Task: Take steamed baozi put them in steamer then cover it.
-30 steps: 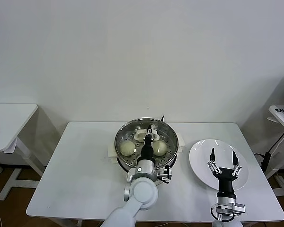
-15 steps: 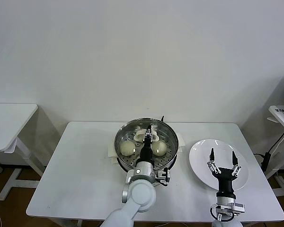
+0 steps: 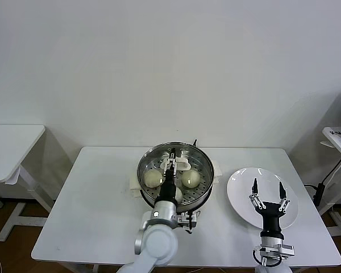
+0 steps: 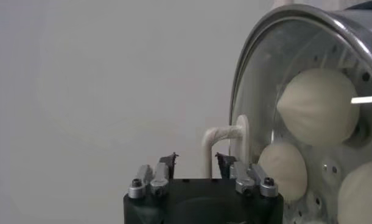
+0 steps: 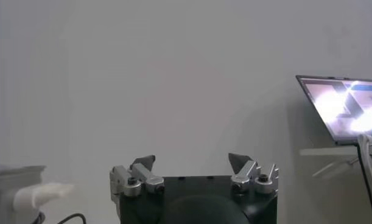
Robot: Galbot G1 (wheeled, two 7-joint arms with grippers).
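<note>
Since a second ago, head view: left gripper [image 3: 170,161] has let go of the lid handle [image 3: 175,162], lid seated on the steamer [image 3: 202,190]; baozi [image 3: 190,178] inside. Next, I judge: withdraw clear. Left wrist view: jaws parted beside the handle. Right gripper [image 3: 267,190] hovers open over the plate [image 3: 238,187].

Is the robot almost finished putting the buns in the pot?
Nearly. Done: buns lie in the steamer and the glass lid sits on top. In hand: the left hand is open around the lid's white handle, not squeezing it. The right hand hangs open over the plate. Left: only pulling the left hand away. I can count three buns, not four.
</note>
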